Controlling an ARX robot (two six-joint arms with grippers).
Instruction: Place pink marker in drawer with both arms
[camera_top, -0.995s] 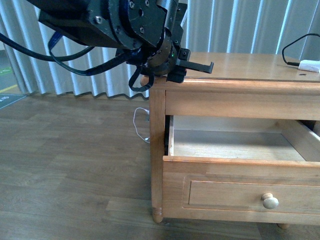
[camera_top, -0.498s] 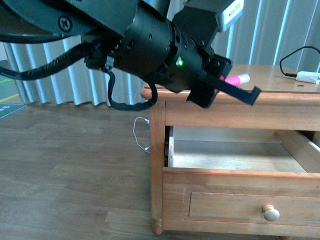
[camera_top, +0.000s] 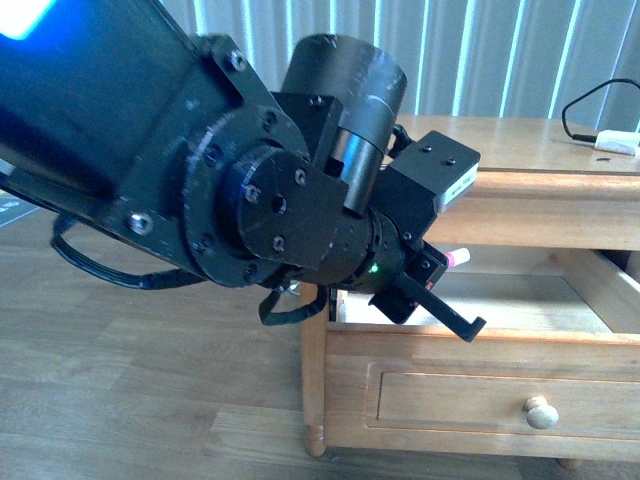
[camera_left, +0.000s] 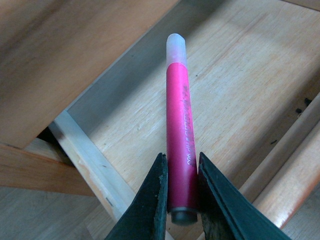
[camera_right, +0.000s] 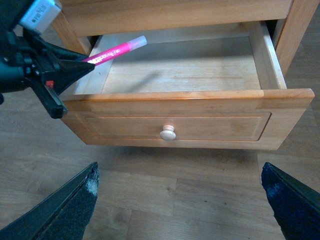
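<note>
The upper drawer (camera_top: 480, 345) of the wooden cabinet stands pulled open, with a bare wooden floor (camera_right: 185, 70) and a round knob (camera_right: 167, 133). My left gripper (camera_left: 179, 200) is shut on the pink marker (camera_left: 179, 145) and holds it over the drawer's left end, white tip pointing inward. The marker also shows in the right wrist view (camera_right: 115, 51) and its tip in the front view (camera_top: 456, 257). The left gripper (camera_top: 440, 295) hangs just above the drawer's front edge. My right gripper (camera_right: 180, 200) is open and empty, out in front of the drawer above the floor.
A white plug-like box (camera_top: 615, 141) with a black cable lies on the cabinet top at the far right. The left arm (camera_top: 200, 170) fills the left of the front view. Wooden floor (camera_right: 165, 200) lies before the cabinet, and grey curtains hang behind.
My left arm has swung from the cabinet top's left corner forward and down, carrying the pink marker over the open drawer's left end.
</note>
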